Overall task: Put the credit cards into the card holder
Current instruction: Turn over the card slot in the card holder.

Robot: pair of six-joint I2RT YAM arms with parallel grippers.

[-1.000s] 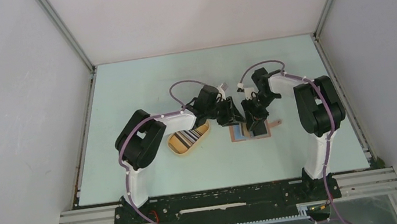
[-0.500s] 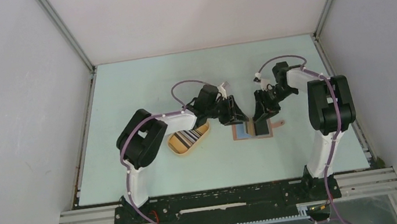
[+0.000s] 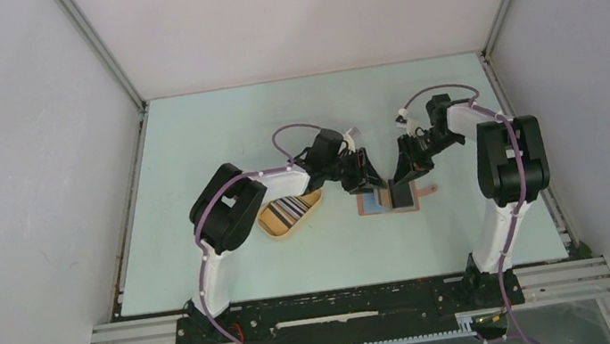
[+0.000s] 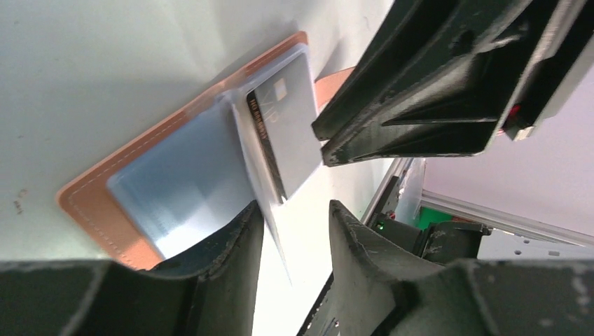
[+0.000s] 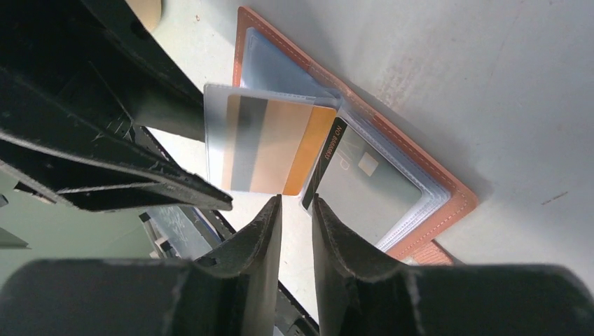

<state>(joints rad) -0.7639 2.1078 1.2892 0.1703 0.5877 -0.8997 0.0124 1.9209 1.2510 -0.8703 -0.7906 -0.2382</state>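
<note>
Card holder (image 5: 452, 189) — open; sleeve (image 5: 263, 143) upright

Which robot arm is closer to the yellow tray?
Left. The left arm passes just behind the yellow tray; the right arm is over the card holder, farther right.

Card holder (image 3: 375, 205) on the table (image 3: 217, 148), tray (image 3: 278, 231) with credit cards (image 3: 290, 208) in it just to its left
</note>
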